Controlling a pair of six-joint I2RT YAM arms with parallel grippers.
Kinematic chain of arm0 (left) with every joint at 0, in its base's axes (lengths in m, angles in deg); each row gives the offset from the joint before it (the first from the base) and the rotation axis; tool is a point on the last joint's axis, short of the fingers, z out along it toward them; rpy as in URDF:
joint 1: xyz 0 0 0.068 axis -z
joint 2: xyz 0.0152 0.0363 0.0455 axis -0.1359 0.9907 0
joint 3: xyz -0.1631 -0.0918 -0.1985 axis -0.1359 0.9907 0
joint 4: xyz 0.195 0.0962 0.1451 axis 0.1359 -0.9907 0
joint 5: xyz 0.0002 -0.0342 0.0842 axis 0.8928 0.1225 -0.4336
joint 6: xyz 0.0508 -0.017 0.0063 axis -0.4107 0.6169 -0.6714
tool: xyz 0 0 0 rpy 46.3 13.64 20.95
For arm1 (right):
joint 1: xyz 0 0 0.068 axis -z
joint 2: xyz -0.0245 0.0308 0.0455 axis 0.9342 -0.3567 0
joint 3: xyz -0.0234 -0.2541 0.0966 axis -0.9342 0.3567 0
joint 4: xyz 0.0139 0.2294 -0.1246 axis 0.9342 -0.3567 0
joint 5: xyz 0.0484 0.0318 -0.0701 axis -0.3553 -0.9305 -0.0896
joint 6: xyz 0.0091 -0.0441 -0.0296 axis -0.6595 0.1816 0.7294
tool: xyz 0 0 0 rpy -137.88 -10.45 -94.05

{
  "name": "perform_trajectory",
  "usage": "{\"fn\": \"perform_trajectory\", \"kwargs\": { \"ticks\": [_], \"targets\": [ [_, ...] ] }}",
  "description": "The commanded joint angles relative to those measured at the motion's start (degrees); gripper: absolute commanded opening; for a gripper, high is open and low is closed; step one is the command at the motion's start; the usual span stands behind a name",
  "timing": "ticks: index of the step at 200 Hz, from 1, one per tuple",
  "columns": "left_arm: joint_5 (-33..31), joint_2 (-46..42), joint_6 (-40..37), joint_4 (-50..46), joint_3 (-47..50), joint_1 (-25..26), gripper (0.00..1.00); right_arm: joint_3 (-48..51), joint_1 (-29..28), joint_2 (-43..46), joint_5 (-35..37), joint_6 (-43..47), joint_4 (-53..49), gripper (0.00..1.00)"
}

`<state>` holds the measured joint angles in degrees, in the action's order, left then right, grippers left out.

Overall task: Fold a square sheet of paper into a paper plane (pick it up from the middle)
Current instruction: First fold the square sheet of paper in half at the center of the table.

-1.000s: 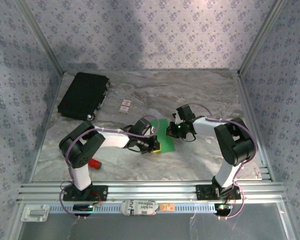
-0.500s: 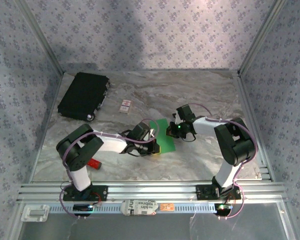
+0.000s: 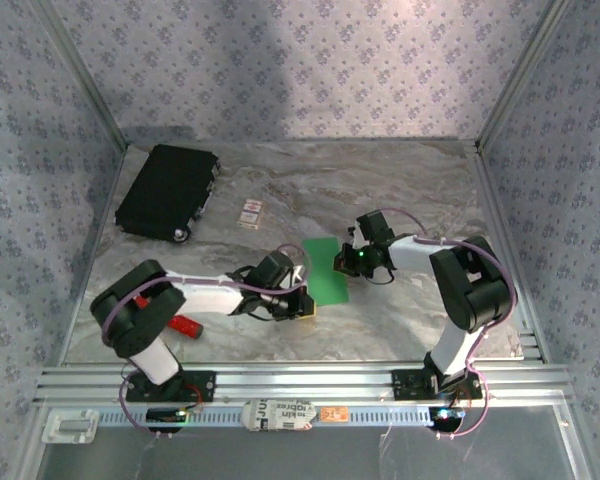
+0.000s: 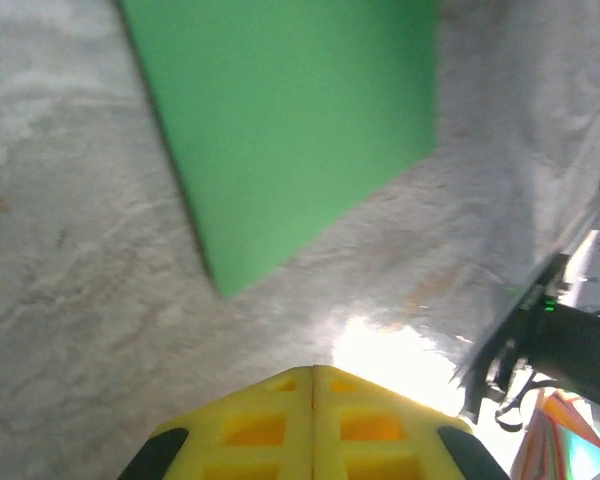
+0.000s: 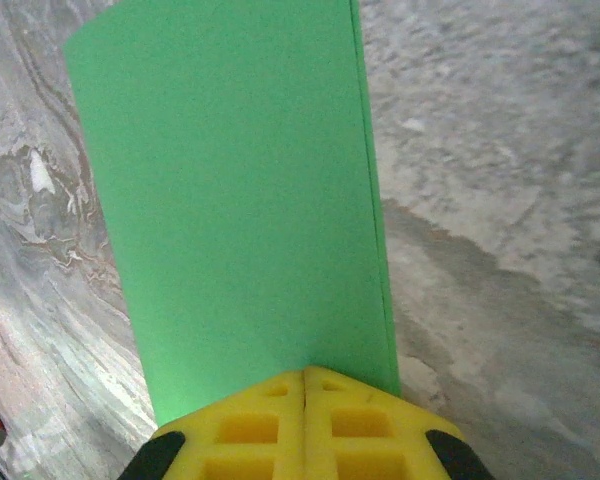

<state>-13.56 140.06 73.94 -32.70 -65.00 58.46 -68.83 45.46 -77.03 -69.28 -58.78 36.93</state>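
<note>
Since a second ago our left arm has risen slightly and drawn back from the sheet. Its claw has come off the sheet's left edge, and more green now lies open to the overhead camera.

Left claw point(image 4: 313, 378): yellow fingers pressed together, holding nothing. The tip is near the sheet's closest corner but apart from it.

Right claw point(image 5: 305, 378): fingers pressed together at one long edge of the sheet. We cannot tell whether they nip that edge or only press it down.

Square sheet of paper point(image 3: 326, 272): bright green, flat on the grey marbled surface between the two claws. It shows as an oblong with a doubled line along one long side, so we judge it already folded once in half.

Step in hand: early creasing, we judge, with no pointed nose or wings yet.

Next move calls for: the left claw to lift a free corner and bring it to the centre line while the right pins the sheet. Thin paper is likely to slide if that pin slackens.
</note>
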Motion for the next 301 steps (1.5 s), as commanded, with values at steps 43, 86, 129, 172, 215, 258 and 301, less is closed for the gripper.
{"fn": "perform_trajectory", "kwargs": {
  "ticks": [43, 86, 129, 172, 215, 258, 301],
  "targets": [
    [2.1, -4.2, 0.7, 0.1, -3.9, -10.6, 0.07, -2.3, 1.3, 7.8, 1.2, -0.6, -8.0, 0.0],
    [4.1, 3.4, -1.1, -0.6, -12.7, -12.1, 0.08, 0.2, 2.4, 13.5, 2.2, -0.6, -11.1, 0.04],
    [6.5, 13.1, -3.2, -1.3, -20.2, -14.9, 0.08, 6.5, 2.5, 19.2, 1.9, -3.8, -9.8, 0.1],
    [10.5, 21.6, -5.5, -3.3, -28.6, -17.1, 0.09, 10.0, 2.0, 19.9, 1.4, -5.6, -8.8, 0.11],
    [10.6, 28.2, -8.5, -8.2, -36.6, -17.3, 0.1, 11.3, 1.2, 19.4, 1.2, -6.5, -8.3, 0.13],
    [9.3, 31.7, -9.8, -10.6, -37.2, -17.9, 0.11, 12.2, 0.6, 18.7, -0.4, -6.9, -8.4, 0.18],
    [8.2, 31.8, -10.0, -10.0, -33.3, -17.9, 0.1, 14.6, -0.2, 19.3, -1.4, -8.7, -7.4, 0.26]
  ]
}}
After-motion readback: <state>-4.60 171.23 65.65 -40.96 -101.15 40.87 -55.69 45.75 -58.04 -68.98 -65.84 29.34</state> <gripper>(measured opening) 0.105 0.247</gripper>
